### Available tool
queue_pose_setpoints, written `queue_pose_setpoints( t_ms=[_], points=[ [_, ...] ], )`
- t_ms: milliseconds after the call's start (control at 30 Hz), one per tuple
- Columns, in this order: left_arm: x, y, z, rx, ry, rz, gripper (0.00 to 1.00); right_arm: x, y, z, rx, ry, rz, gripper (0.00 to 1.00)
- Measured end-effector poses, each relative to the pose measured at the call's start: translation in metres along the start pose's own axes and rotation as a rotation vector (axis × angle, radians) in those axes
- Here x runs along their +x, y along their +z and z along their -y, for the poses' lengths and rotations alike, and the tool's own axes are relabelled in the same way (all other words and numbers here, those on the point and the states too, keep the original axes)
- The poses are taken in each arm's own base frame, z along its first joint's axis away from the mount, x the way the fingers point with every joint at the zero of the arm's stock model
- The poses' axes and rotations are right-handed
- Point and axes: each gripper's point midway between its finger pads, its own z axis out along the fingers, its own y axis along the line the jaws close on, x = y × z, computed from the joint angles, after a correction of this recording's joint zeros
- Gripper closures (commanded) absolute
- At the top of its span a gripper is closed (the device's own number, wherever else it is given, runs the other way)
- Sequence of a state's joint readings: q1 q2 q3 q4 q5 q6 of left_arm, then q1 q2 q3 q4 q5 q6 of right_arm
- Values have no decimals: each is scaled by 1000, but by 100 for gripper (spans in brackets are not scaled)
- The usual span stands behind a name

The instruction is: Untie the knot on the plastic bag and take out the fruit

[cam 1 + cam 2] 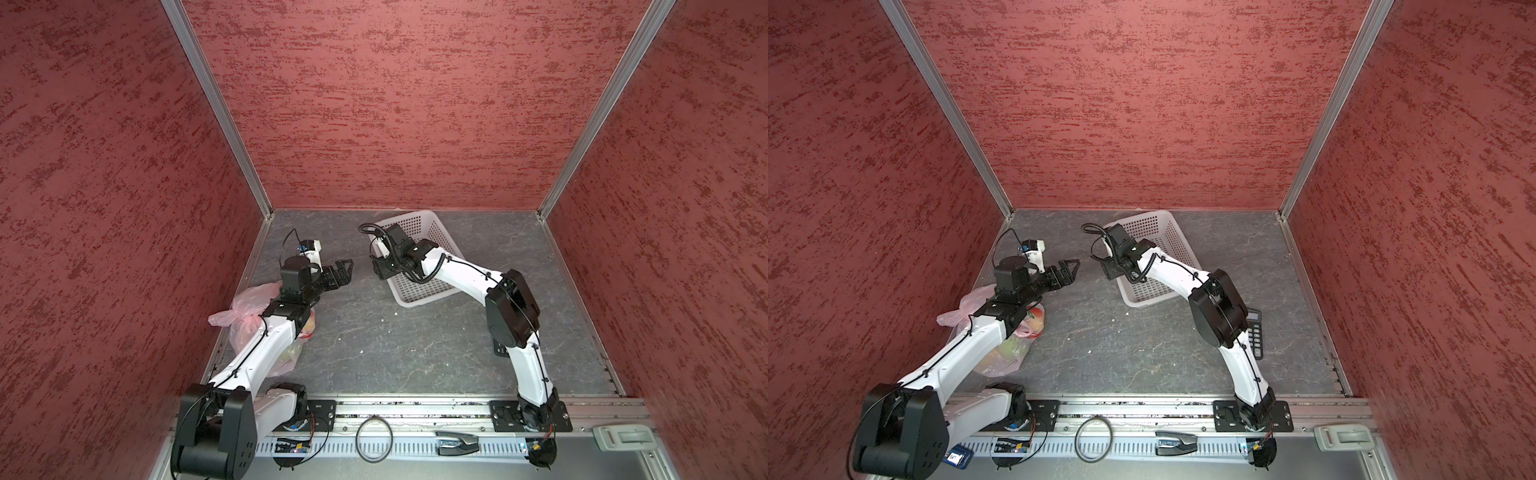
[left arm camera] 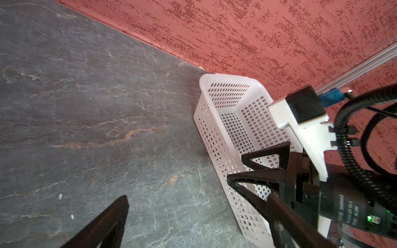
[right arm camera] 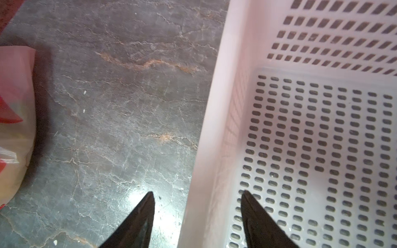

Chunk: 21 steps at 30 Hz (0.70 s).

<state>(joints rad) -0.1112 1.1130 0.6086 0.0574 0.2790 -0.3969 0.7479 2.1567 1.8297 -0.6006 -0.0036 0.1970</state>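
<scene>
Bag point(image 1: 253, 297) lies at the table's point(image 1: 374, 340) left edge under the left arm, fruit point(image 1: 1037, 316) still inside. Left claw point(image 1: 344, 271) hangs wide open, empty. Right claw point(image 3: 198, 192) straddles the basket point(image 1: 436, 232) wall, jaws apart, clamping nothing yet, likely to drag it nearer.

White arm shells point(image 1: 266, 345), black joints point(image 1: 513, 307) (black cables point(image 1: 435, 268) tied along them)

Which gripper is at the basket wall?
The right gripper: one fingertip inside the basket, the other outside over the table. The left gripper hangs apart over bare table.
</scene>
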Motion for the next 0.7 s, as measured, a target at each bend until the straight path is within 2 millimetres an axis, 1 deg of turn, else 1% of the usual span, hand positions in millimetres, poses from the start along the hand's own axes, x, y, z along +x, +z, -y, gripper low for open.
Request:
queue_pose_setpoints(
  t_ms=[67, 200, 300, 433, 567, 633, 700],
  points=[
    [2, 0, 0, 2, -2, -8, 0, 5, 4, 2, 8, 8, -21, 44],
    [7, 2, -3, -3, -8, -28, 0, 10, 8, 4, 18, 24, -42, 58],
    [13, 6, -7, -14, -15, -52, 0, 13, 9, 6, 28, 36, -50, 67],
    [22, 12, -9, -21, -19, -85, 0, 14, 8, 11, 57, 42, -52, 74],
    [30, 16, -4, -13, -13, -114, 0, 10, 8, 28, 101, 42, -42, 84],
    [32, 19, -1, -8, -8, -124, 0, 7, 7, 41, 132, 40, -36, 88],
    [32, 21, 3, 0, -3, -131, 0, 3, 6, 59, 163, 46, -29, 88]
  ],
)
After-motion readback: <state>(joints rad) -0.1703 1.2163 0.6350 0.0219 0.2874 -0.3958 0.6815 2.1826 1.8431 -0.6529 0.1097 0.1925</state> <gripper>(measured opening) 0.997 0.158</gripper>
